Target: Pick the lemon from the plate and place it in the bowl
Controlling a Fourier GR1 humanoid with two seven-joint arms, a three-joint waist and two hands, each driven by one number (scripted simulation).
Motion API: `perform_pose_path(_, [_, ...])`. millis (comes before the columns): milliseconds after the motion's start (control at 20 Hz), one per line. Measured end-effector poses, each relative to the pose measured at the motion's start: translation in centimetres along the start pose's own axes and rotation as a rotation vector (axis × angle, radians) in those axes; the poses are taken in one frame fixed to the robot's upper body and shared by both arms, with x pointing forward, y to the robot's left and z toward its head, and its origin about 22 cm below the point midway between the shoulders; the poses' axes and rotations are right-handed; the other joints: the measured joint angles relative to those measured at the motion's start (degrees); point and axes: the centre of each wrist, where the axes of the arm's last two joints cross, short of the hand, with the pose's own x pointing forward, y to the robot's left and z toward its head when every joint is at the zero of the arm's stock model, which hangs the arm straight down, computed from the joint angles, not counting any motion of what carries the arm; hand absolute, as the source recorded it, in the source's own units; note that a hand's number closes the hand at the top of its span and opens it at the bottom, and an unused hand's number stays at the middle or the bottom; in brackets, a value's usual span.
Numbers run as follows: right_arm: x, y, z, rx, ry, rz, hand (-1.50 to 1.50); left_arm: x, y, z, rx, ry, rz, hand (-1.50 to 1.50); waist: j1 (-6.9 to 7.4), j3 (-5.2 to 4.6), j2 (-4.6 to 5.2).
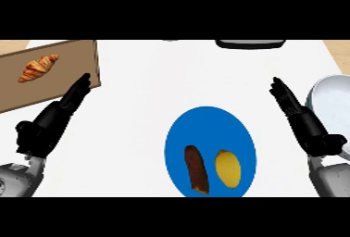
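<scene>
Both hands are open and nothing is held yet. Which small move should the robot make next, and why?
Probably the right hand should move left and down toward the lemon. The lemon lies on the blue plate beside a brown item, untouched. The right hand is open and nearer to it than the left hand, and the bowl is on the same right side.
</scene>
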Motion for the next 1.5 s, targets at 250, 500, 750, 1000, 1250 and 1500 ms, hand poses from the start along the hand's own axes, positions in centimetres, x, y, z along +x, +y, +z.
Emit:
perform_pose_path(250, [0.4,5.9,1.7,0.095,0.087,0.023,1.50,-0.9,-1.6,-0.3,0.082,0.002,0.096,0.00,0.22,0.31,-1.08])
perform_pose_path(500, [0.3,7.5,3.6,-0.084,0.069,0.207,-1.50,-2.2,-2.9,-0.1,0.162,0.032,0.198,0.00,-1.78,0.13,-2.14])
perform_pose_path(750, [1.3,13.6,7.3,-0.295,-0.089,0.082,-1.50,-3.1,-4.3,0.2,0.186,0.035,0.247,0.00,-1.81,0.46,-1.95])
perform_pose_path(1000, [4.2,15.6,10.6,-0.410,-0.196,0.135,-1.50,-2.7,-5.7,-0.2,0.181,0.020,0.261,0.00,-0.68,0.51,-1.66])
perform_pose_path(1250, [7.5,14.1,12.9,-0.467,-0.124,0.252,-1.50,-2.8,-5.9,-0.3,0.175,0.017,0.262,0.00,-0.21,0.40,-1.49])
perform_pose_path(1500, [11.1,13.4,13.2,-0.442,0.004,0.290,-1.50,-2.7,-5.9,-0.7,0.168,0.009,0.263,0.00,0.36,0.39,-1.32])
